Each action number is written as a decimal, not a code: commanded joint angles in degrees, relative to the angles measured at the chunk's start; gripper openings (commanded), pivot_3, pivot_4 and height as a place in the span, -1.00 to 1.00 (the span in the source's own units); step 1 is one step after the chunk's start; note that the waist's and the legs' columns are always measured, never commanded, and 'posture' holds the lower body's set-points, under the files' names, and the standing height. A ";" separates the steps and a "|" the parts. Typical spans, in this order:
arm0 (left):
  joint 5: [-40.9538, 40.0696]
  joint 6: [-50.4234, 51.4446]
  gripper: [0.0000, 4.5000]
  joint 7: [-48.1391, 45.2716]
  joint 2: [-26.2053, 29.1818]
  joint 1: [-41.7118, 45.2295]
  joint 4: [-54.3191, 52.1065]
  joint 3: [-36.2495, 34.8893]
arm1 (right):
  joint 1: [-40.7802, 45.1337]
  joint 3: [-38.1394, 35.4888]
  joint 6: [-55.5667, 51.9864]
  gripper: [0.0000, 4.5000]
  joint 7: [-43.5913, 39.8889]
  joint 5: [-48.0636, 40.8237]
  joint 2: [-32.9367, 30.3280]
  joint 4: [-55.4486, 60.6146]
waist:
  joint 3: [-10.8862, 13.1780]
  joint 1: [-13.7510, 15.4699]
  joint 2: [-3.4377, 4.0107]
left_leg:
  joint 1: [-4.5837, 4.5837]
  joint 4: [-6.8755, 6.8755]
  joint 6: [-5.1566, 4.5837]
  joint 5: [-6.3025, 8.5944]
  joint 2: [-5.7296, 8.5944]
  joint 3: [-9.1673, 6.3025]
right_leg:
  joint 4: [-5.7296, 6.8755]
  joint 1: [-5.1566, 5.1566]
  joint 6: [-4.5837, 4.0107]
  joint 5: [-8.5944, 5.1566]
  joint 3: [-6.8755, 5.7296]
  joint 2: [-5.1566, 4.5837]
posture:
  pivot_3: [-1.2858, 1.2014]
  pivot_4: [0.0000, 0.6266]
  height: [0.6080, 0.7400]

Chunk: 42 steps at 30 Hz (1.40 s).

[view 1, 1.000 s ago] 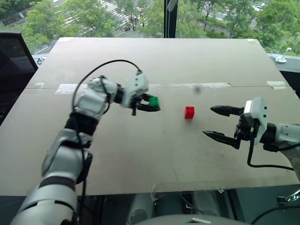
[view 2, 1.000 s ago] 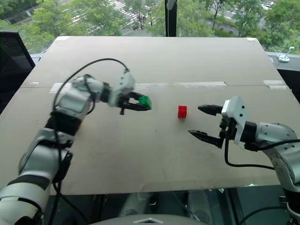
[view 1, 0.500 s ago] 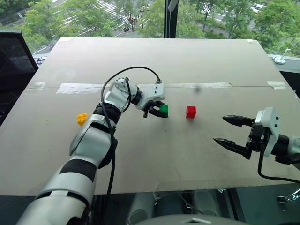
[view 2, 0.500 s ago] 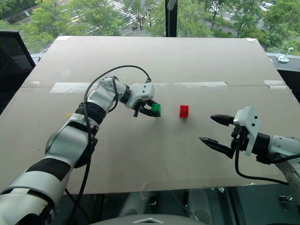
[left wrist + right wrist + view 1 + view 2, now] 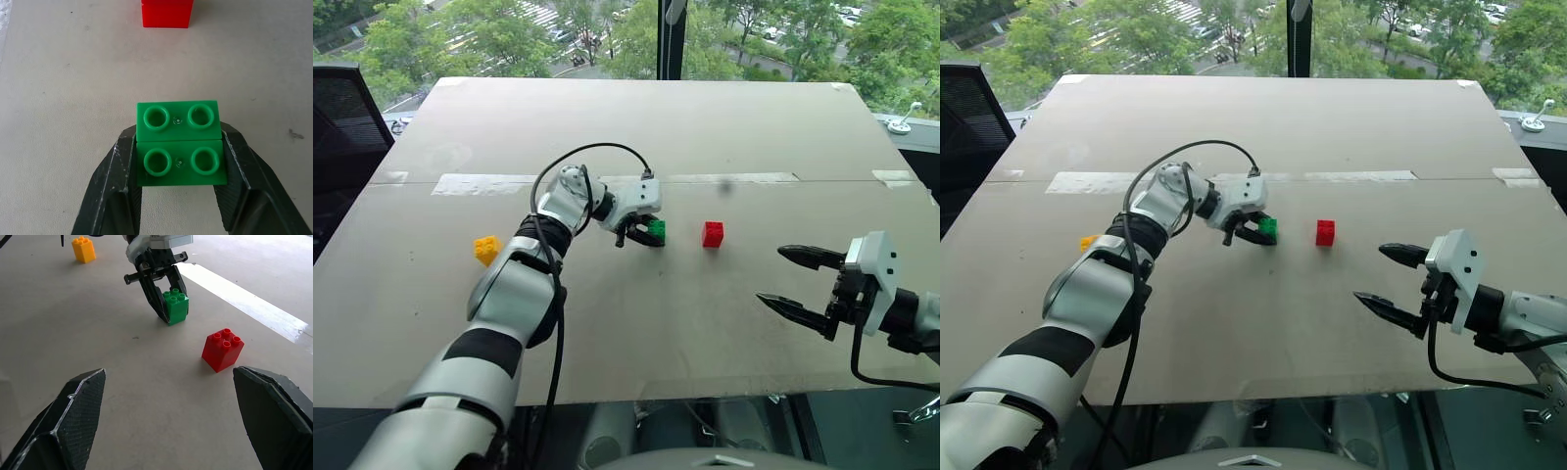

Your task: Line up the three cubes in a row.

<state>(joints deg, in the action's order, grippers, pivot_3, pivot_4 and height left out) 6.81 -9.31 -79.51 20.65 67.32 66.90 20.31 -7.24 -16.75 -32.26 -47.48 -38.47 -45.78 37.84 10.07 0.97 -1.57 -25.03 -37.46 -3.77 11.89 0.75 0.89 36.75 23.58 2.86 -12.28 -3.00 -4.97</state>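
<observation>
Three cubes lay unaligned: you had the green cube [image 5: 656, 231] clamped in the left hand [image 5: 646, 235], just left of the red cube [image 5: 712, 234]. You needed to set it down level beside red. Right hand [image 5: 800, 286] was wide open, empty. Head views showed yellow cube [image 5: 486, 249] far left of red; left wrist didn't.

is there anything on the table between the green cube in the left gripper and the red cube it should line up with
Nothing visible. The left gripper is shut on the green cube, and the stretch of table from it to the red cube is bare. The yellow cube sits far off on the other side.
</observation>
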 commanded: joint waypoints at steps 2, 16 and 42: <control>0.79 -1.53 -0.41 0.26 -0.30 1.91 0.46 -1.45 | -0.53 -2.86 0.15 0.91 0.88 -1.24 -0.52 2.64 | 0.00 -0.01 0.00 | 0.00 -0.01 0.00 0.00 0.00 0.00 | 0.01 0.00 0.00 0.01 0.00 0.00 | 0.03 -0.52 1.00; -11.89 23.56 0.79 -10.00 14.98 -7.59 -29.23 -13.88 | 0.51 -1.08 -1.53 0.91 2.34 -5.67 0.20 6.01 | 0.00 -1.12 0.04 | 0.05 0.01 0.01 0.00 -0.14 0.03 | 0.03 0.02 -0.03 0.01 0.07 0.08 | 0.03 -0.52 1.00; -7.74 75.18 0.79 67.88 -6.80 -52.63 -99.16 -50.34 | 15.59 9.18 0.38 0.91 -8.83 -6.28 -1.05 -2.87 | -0.20 1.20 -0.22 | 0.32 0.00 0.09 0.00 -0.23 0.20 | -0.03 -0.09 -0.20 0.08 0.68 -0.13 | 0.03 -0.52 1.00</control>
<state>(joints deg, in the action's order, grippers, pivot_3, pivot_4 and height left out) -1.69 68.35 -13.77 13.84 14.94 -31.72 -30.40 7.26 -7.03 -32.26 -55.62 -44.20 -45.92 34.54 9.88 2.17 -1.79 -24.71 -37.46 -3.68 11.89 0.52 1.10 36.72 23.49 2.65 -12.20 -2.32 -5.10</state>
